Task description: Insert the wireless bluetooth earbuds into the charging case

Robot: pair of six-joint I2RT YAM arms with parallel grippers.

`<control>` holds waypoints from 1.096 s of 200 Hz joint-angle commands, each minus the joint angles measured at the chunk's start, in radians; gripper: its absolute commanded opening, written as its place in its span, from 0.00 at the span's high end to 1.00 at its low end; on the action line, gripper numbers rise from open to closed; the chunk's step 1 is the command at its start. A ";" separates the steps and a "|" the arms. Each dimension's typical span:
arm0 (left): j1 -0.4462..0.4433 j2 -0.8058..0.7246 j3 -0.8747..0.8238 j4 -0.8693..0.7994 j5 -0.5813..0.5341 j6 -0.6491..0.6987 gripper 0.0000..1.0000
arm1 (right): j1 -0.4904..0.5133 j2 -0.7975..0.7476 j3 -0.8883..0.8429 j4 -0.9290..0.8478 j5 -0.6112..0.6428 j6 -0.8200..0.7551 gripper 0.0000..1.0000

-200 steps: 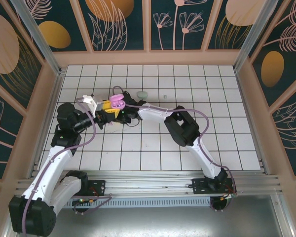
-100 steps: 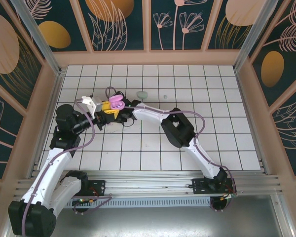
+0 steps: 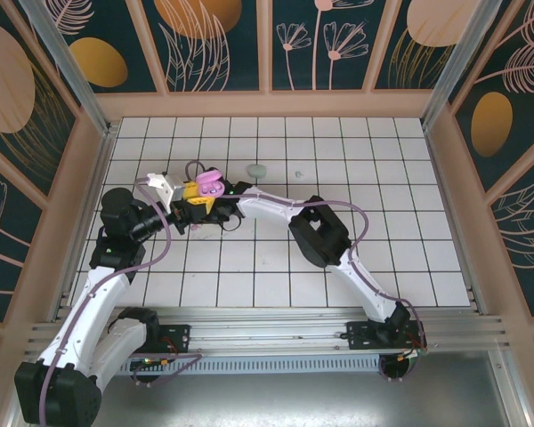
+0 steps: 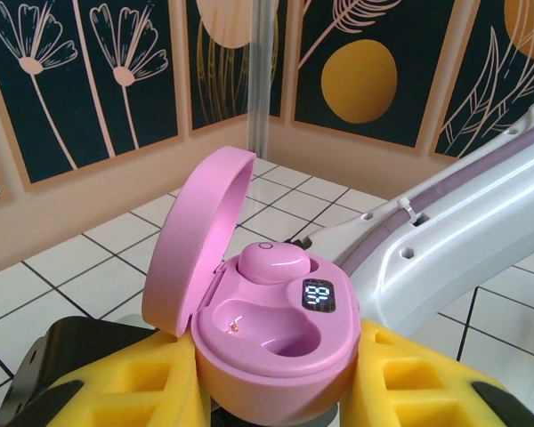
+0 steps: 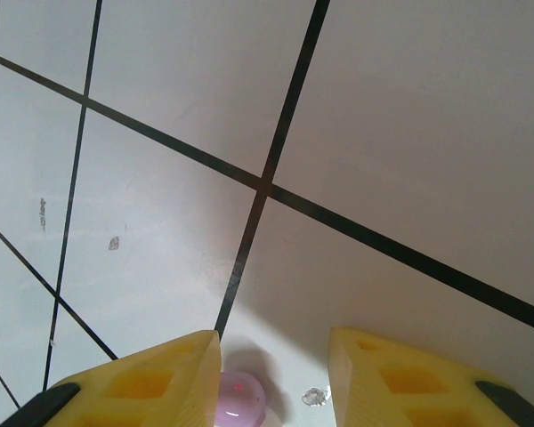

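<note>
My left gripper is shut on the pink charging case, holding it up between its yellow fingers with the lid swung open. One pink earbud sits in the case's far slot, and the near slot is bare. In the top view the case hangs over the left-centre tiles. My right gripper is open, low over the white floor. A second pink earbud lies on the tile between its fingers, close against the left finger.
A mint pebble-shaped case and a tiny mint earbud lie on the tiles behind the grippers. The right arm reaches across close beside the left gripper. Dark teal walls in peach frames fence the tiled floor.
The right arm's elbow and forearm have slid a little to the left, toward the left gripper. The pink case has stayed in the left gripper's hold and edged slightly back.
</note>
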 commanded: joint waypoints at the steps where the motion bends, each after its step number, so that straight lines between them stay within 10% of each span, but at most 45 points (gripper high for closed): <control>1: 0.008 -0.016 0.010 -0.011 -0.005 0.014 0.94 | 0.020 0.025 0.024 -0.028 -0.029 -0.042 0.63; 176: 0.008 -0.073 0.046 -0.036 0.025 -0.083 0.93 | -0.097 -0.142 -0.190 0.235 -0.322 -0.217 0.64; 219: 0.008 -0.040 0.105 -0.052 0.012 -0.134 0.92 | -0.090 -0.171 -0.198 0.150 -0.229 -0.414 0.64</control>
